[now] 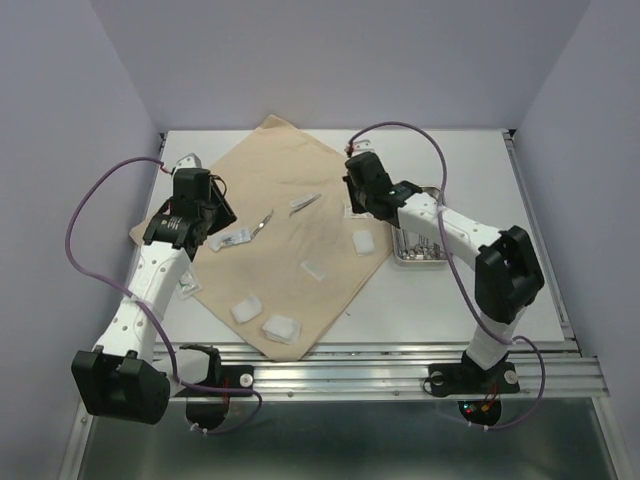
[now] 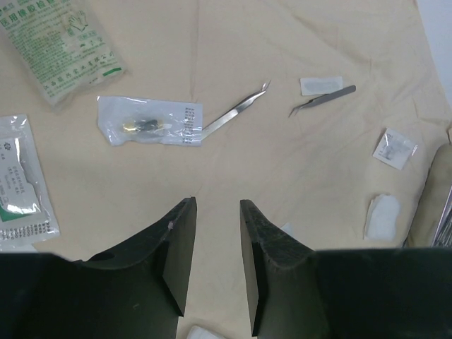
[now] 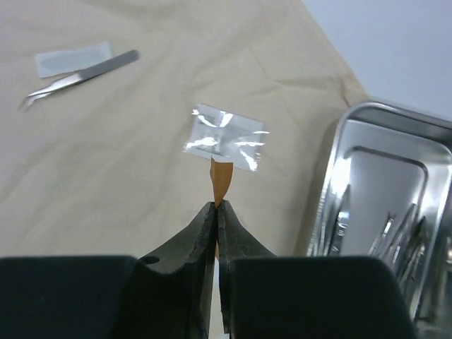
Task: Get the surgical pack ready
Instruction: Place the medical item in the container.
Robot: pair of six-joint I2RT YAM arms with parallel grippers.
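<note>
Orange strip (image 3: 221, 180) between jaws, over cloth (image 3: 106, 155)

**Top view:** fixed, high behind the arm bases, looking down and forward over the whole table (image 1: 450, 300).
**Left wrist view:** well above the cloth (image 2: 233, 42), looking down on it.
**Right wrist view:** closer, at the cloth's edge beside the tray (image 3: 328, 191).
All three views share the grey forceps (image 1: 305, 201) (image 2: 325, 97) (image 3: 85, 74).

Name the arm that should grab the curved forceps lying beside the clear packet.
Left. The left gripper is open, empty and faces the forceps directly ahead on the cloth. The right gripper is shut on a thin orange strip over by the steel tray.
</note>
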